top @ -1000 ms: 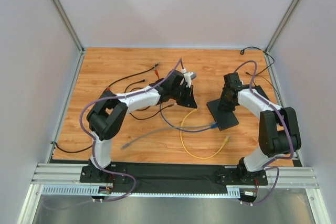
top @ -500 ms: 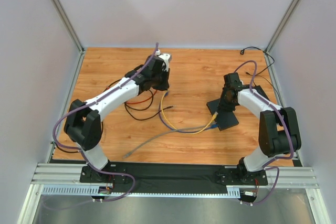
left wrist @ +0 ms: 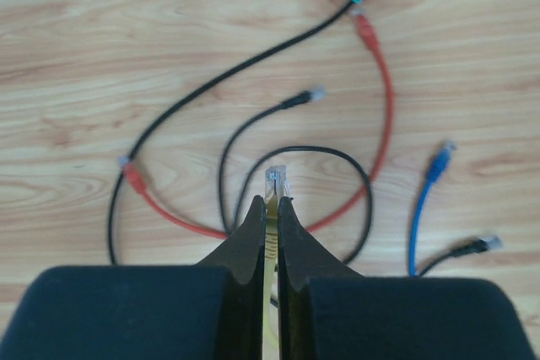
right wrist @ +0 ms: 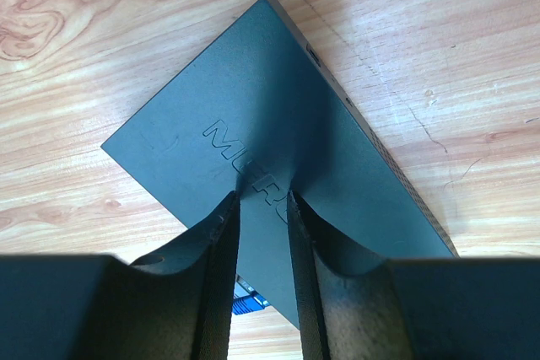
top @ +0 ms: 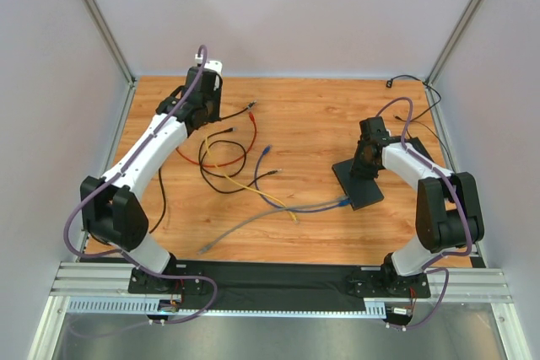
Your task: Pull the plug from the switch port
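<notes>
Left tool (left wrist: 270,201) pinches the plug (left wrist: 276,180), arm stretched toward far-left corner.

Red cable (left wrist: 391,115), black cable (left wrist: 236,73) and blue cable (left wrist: 419,208) lie on wooden table (left wrist: 126,6).

Pale, plain panels are closing in the bench (top: 337,115) on three sides: a back wall (top: 287,14), a left wall (top: 51,107) and a right wall (top: 506,124), all bare and matte. Two slanting aluminium posts (top: 97,18) are running up from the far corners where the panels are meeting. The bench top is showing warm orange-brown wood with wavy grain and a few knots. At its near edge, silver extruded rails (top: 93,280) are lying crosswise, with a black plate (top: 278,274) sitting on them and a slotted white strip (top: 110,304) running just in front. Below that, a dull grey metal surface (top: 278,339) is catching soft reflections. Even, diffuse light is falling from above, casting only faint shadows.
</notes>
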### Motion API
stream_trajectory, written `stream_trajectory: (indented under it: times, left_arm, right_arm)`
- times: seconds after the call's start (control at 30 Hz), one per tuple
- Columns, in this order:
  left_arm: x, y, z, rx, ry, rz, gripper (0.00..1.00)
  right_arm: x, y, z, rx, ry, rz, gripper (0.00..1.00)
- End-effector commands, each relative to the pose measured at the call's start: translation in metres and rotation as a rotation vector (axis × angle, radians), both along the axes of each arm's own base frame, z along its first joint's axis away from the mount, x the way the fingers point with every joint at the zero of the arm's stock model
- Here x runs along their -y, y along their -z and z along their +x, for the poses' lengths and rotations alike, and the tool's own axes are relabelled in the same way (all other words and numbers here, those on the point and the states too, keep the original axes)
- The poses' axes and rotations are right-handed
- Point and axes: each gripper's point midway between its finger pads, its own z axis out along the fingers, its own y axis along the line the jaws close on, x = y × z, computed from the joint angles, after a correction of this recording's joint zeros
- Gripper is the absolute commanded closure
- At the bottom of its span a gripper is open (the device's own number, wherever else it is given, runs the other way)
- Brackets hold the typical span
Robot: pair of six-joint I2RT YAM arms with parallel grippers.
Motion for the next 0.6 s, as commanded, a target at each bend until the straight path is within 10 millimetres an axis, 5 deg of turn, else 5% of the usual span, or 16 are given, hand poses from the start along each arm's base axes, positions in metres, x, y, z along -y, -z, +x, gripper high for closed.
stream_trajectory:
  times: [0.0, 0.1, 0.33, 0.57]
  left_arm:
    - [-0.034, -0.010, 0.012, 0.002, -0.055, 0.108, 1.00]
    - [-0.053, -0.004, 0.026, -0.009, -0.110, 0.197, 1.00]
    - [-0.107, -0.030, 0.053, 0.023, -0.355, 0.207, 1.00]
    - [-0.124, -0.029, 0.077, -0.002, -0.402, 0.189, 1.00]
  right_arm:
    - [0.008, 0.024, -0.027, -0.115, -0.010, -0.041, 0.69]
    - [0.008, 0.025, -0.028, -0.121, -0.011, -0.044, 0.69]
    - [0.008, 0.025, -0.029, -0.124, -0.011, -0.045, 0.69]
    - [0.008, 0.027, -0.028, -0.124, -0.008, -0.042, 0.69]
